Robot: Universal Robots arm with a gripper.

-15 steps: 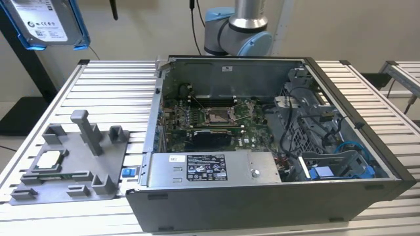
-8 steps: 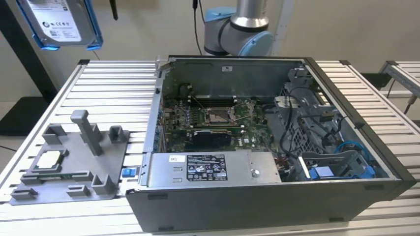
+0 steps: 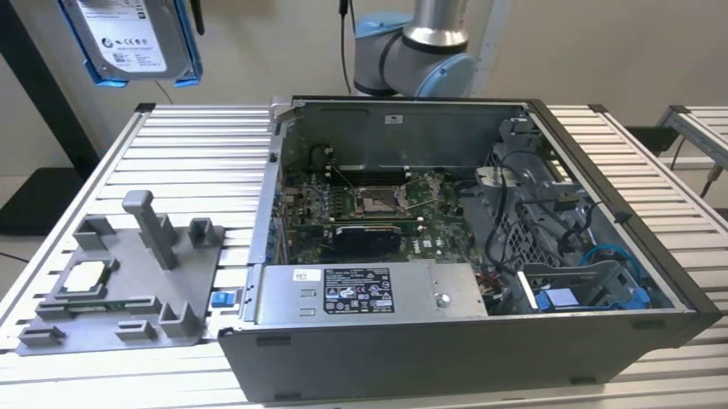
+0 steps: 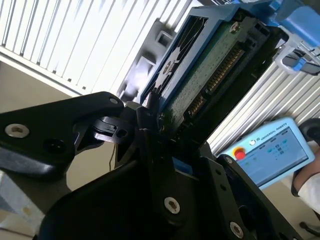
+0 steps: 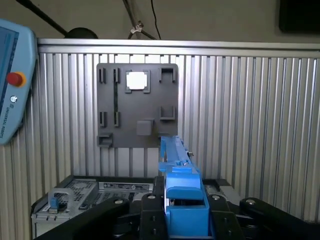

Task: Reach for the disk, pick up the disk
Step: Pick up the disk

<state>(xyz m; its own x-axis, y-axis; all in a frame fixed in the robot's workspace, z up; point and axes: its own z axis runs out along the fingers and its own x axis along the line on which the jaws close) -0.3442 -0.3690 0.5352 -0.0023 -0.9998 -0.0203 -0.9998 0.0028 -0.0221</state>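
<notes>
The disk hangs high above the slatted table at the exterior view's far left, its silver face with a white label edged by a blue carrier frame. In the second wrist view the disk shows its green circuit-board underside, and my gripper is shut on its lower edge with black fingers pressed on both sides. The first wrist view has the disk edge-on, a blue strip rising from between the gripper's black fingers.
An open computer case takes up the middle and the exterior view's right of the table. A grey fixture plate carrying a small white-and-silver chip lies below the disk. The arm's base stands behind the case. A teach pendant is nearby.
</notes>
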